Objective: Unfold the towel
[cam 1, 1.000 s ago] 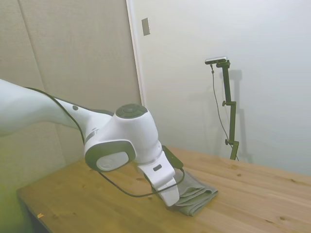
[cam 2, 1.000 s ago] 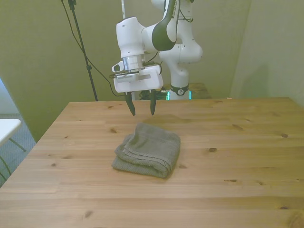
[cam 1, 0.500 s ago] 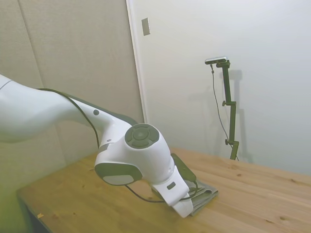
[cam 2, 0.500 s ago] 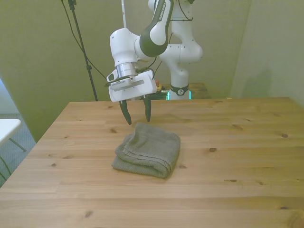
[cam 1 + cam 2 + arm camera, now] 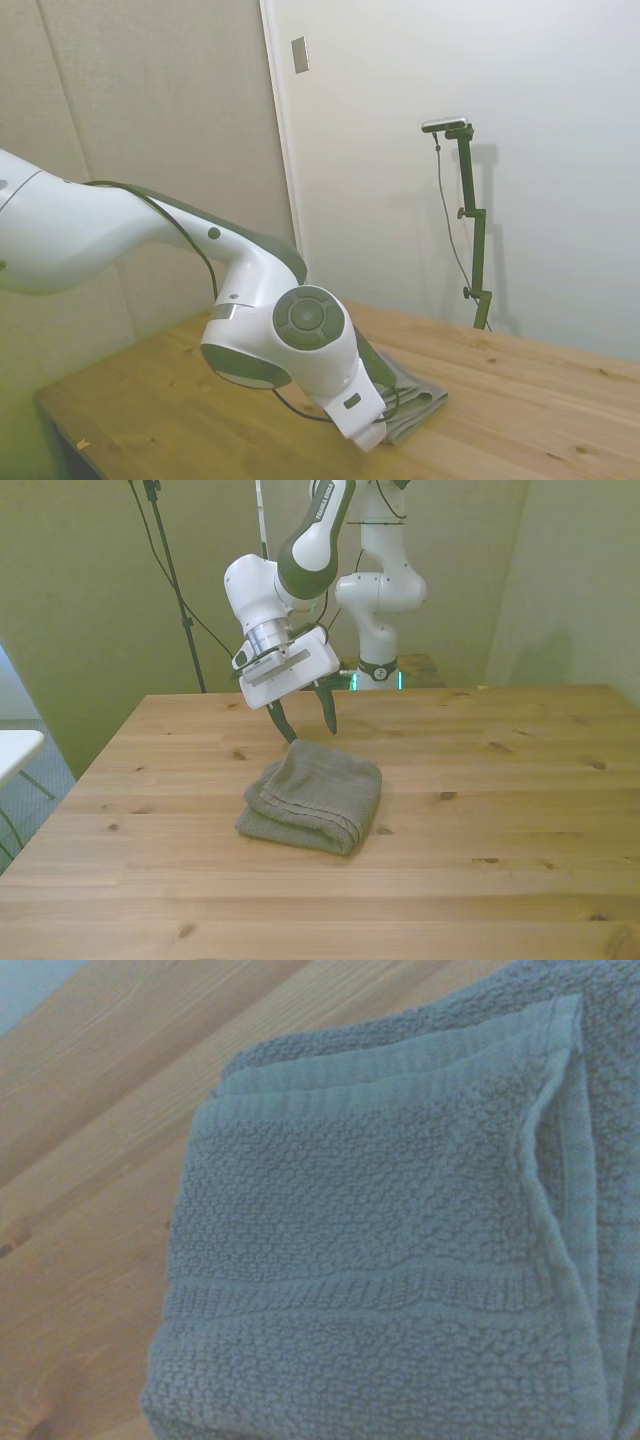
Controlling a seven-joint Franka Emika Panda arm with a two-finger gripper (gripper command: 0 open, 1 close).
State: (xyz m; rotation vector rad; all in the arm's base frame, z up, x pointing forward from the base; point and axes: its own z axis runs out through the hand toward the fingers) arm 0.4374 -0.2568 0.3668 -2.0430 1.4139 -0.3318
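In the last second the hand has dropped and tilted toward the far edge of the towel, its 2 fingers apart (nothing held). The towel lies folded mid-table; a grasp looks imminent.

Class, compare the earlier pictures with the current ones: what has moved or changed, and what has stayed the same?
The pincer has come down and tilted, its open fingertips now just above the far edge of the towel, with nothing taken hold of. In the side view the wrist has dropped closer to the table. The towel stays folded in the same spot.
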